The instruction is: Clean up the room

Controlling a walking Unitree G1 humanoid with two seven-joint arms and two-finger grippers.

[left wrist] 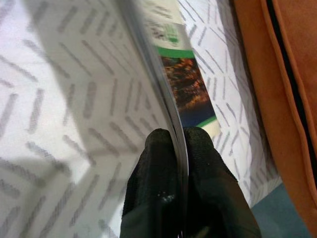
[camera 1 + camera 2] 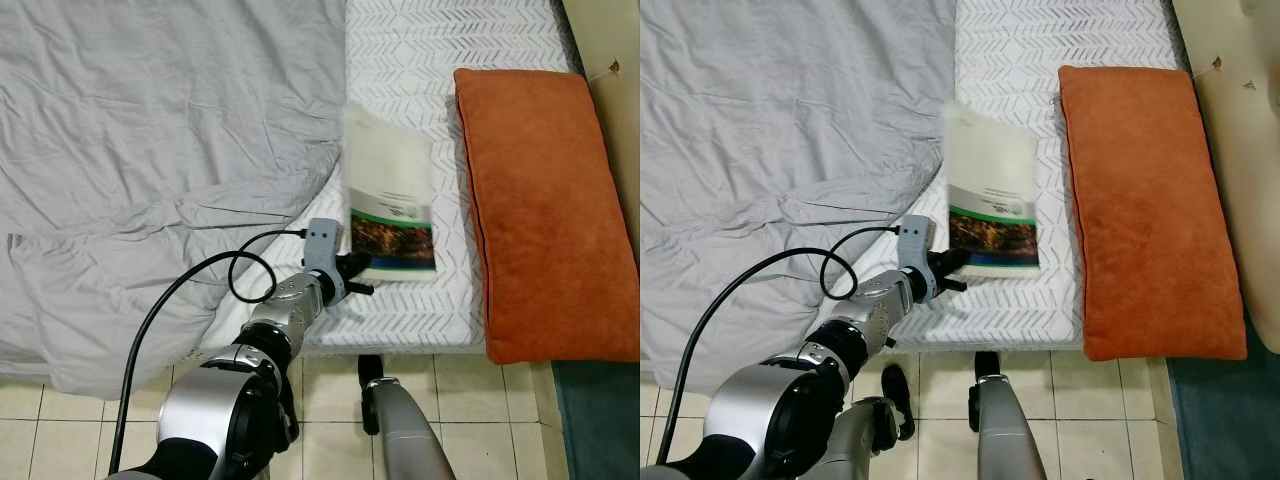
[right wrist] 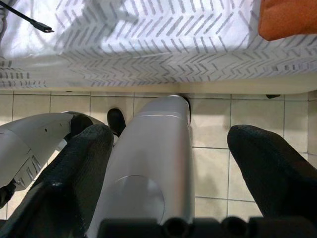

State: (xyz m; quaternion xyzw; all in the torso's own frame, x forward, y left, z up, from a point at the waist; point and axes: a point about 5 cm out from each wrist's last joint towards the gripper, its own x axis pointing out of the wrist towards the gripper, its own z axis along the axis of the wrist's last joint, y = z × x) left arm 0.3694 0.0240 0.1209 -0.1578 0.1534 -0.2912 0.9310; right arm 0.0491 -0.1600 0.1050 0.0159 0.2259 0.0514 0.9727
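Note:
A thin book (image 2: 388,195) with a cream cover, a green band and a dark photo lies tilted on the patterned bed sheet (image 2: 420,60), its far end lifted and blurred. My left gripper (image 2: 352,275) is shut on the book's near corner; the left wrist view has the two black fingers (image 1: 158,183) pinching the thin edge of the book (image 1: 185,89). My right gripper (image 3: 168,163) is held high over the tiled floor, open, its fingers (image 3: 267,168) apart on either side of my own leg.
A grey duvet (image 2: 150,150) covers the left of the bed and hangs over its front edge. A long orange cushion (image 2: 545,200) lies along the right side. White floor tiles (image 2: 470,400) run below the bed, and a blue-green mat (image 2: 600,420) sits at the bottom right.

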